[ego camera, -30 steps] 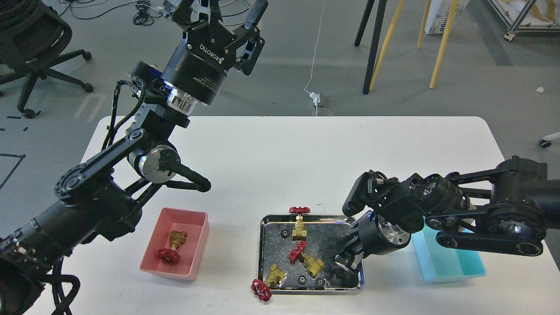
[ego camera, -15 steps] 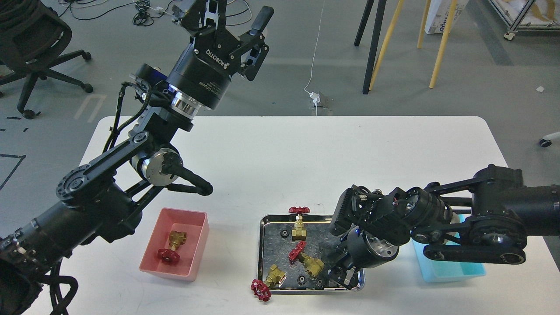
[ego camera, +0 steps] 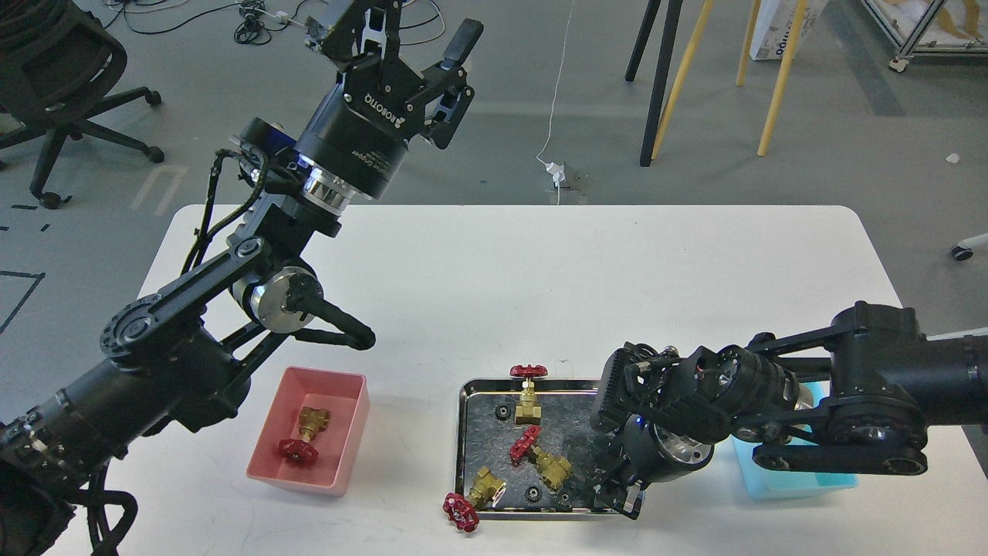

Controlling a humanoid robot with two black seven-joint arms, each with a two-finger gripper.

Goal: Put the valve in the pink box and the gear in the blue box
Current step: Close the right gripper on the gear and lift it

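The left arm rose from the near-left corner, bent at the elbow above the pink box, and lifted its forearm up and away over the far-left edge of the table. The left gripper pointed up and away, well above the table, with its two fingers spread wide and nothing between them. White lettering on its black body read "ROBOTIQ", with a smaller line under it too small to read.

The right arm came in low from the right edge, lying across the blue box and hiding much of it. Its wrist turned downward at the right end of the steel tray. The right gripper dipped to the tray's near-right corner, but it showed dark and end-on beneath the wrist, so I could not tell whether its fingers were apart or closed, or whether they held anything.

One valve lay in the pink box, its red handwheel toward the near side. In the tray another stood at the far edge, a second lay in the middle, and a third hung over the near-left rim with its handwheel on the table. A gear lay near the tray's near edge, with others scattered around it. The blue box sat just right of the tray.
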